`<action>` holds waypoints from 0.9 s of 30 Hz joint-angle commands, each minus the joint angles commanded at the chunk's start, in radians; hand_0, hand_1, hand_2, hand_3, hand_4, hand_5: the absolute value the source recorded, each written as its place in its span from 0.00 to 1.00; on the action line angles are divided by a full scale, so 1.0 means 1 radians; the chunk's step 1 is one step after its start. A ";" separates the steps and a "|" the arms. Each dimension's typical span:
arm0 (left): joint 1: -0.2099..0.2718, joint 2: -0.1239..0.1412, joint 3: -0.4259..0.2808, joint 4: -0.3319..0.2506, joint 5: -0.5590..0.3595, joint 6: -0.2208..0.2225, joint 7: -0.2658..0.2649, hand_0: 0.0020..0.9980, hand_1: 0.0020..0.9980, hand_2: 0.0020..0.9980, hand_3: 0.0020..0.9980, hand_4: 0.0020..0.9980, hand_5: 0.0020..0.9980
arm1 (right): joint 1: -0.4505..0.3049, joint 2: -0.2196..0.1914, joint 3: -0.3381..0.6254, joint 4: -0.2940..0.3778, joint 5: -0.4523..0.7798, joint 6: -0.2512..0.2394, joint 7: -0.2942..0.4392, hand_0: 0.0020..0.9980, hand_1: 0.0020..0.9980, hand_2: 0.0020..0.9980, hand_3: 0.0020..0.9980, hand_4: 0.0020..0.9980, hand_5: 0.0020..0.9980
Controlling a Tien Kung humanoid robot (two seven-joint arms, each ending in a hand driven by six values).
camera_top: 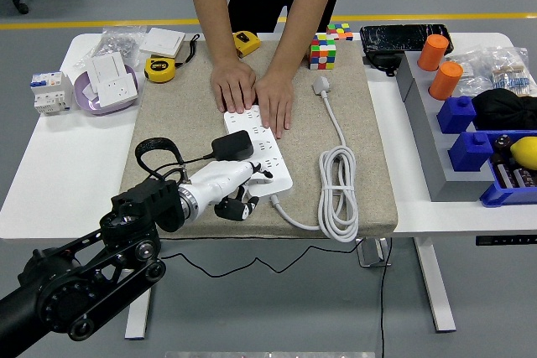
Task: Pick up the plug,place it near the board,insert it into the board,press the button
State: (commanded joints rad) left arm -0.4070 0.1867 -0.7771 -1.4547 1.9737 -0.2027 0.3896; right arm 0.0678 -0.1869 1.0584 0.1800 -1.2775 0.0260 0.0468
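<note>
Left hand, white with dark fingertips, sits at lower centre of the frame on the near end of the white power board, fingers curled downward; whether they pinch anything cannot be told. Just above the hand, the black plug sits on the board, its black cable looping off to the left. At the board's upper end, a person's two hands press flat on it. To the right, the board's white cord lies coiled on the beige mat.
</note>
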 joint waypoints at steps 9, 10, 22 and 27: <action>0.002 0.003 0.001 0.003 0.002 0.000 -0.001 0.16 0.03 0.16 0.81 0.47 0.00 | -0.001 -0.001 -0.004 0.000 0.004 0.000 0.001 0.97 0.91 0.85 0.86 1.00 0.97; 0.001 0.003 0.001 0.003 0.002 0.000 -0.001 0.16 0.03 0.16 0.81 0.47 0.00 | -0.002 -0.001 -0.004 0.000 0.003 0.000 0.001 0.97 0.91 0.85 0.86 1.00 0.97; -0.003 0.001 0.000 0.029 0.013 0.002 -0.005 0.17 0.03 0.16 0.80 0.47 0.00 | -0.005 0.000 -0.009 0.000 0.007 0.000 0.001 0.97 0.91 0.85 0.86 1.00 0.97; -0.005 0.000 -0.002 0.036 0.018 0.004 -0.007 0.17 0.03 0.16 0.80 0.47 0.00 | -0.004 -0.002 -0.007 0.000 0.006 0.001 0.000 0.97 0.91 0.85 0.86 1.00 0.97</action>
State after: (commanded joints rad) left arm -0.4121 0.1862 -0.7792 -1.4189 1.9918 -0.1990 0.3830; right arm 0.0633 -0.1888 1.0514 0.1800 -1.2717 0.0266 0.0473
